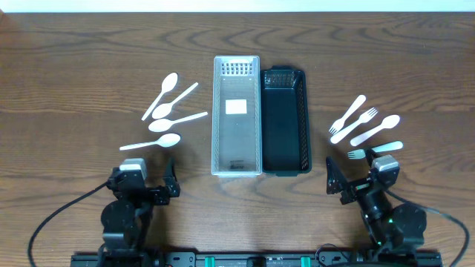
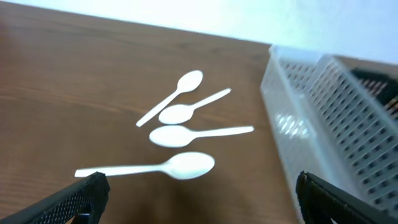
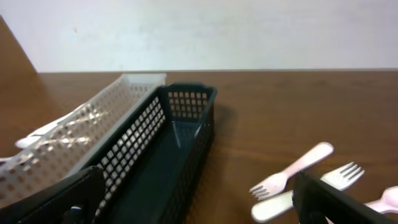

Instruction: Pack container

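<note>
Status: nothing is packed yet; both trays look empty. The step in hand, I judge, is the first pick.
Left claw [image 1: 145, 185]: spread wide, holding nothing, well above the table [image 1: 74, 89].
Right claw [image 1: 356, 185]: also spread wide and empty.
Spoons [image 2: 177, 134]: four, loosely fanned ahead of the left claw. None sit between its fingers.
Near spoon [image 2: 168, 167]: lies crosswise just ahead of the left claw, bowl toward the trays, apart from the other three.
Forks [image 1: 364, 122]: a cluster ahead and to the outer side of the right claw. The closest lies just in front of it.
White tray [image 1: 216, 111]: ahead and to the inner side of the left claw, long axis running away from it.
Black tray [image 3: 143, 149]: touching the white tray on the far side from the left claw, ahead and inward of the right claw.
Approach (judgement): take the near spoon first, since it is clear of its neighbours. Turn the wrist so the fingers straddle the handle, not the bowl.
Grip (judgement): thin flat plastic on wood, so press down to the table before closing.
Risk: the spoon could skid away or nudge the next one along.
Placing: align the spoon with the tray's length and release it low.
</note>
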Robot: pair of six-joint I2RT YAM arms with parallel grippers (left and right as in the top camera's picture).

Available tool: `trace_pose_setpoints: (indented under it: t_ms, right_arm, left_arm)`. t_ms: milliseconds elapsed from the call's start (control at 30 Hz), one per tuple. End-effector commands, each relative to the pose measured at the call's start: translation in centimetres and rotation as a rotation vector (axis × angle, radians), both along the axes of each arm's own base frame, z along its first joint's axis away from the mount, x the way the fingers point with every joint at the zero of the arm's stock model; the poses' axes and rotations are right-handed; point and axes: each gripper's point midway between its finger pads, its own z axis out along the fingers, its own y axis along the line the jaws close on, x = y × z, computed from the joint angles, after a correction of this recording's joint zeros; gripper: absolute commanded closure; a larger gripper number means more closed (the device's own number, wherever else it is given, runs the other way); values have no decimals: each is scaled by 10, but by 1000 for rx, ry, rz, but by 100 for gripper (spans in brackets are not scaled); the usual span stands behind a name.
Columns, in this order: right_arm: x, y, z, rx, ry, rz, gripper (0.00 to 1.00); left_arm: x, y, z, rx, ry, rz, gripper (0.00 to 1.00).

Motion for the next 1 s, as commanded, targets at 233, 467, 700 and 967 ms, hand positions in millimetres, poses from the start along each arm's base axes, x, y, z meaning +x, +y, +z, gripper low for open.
trace_pose_setpoints:
  t_ms: [233, 467, 700, 967]
  right_arm:
    - [52, -31, 85, -120, 230, -165, 1]
    - [111, -25, 94, -125, 471, -119, 1]
    - [132, -35, 47, -20, 722, -167, 1]
    - [91, -129, -48, 190, 1157, -773, 1]
  left_arm:
    - [42, -3, 42, -29, 230, 1, 2]
    - [99, -4, 67, 120, 383, -72, 2]
    - [139, 14, 51, 128, 557, -47, 2]
    - [132, 23, 3, 111, 739, -36, 2]
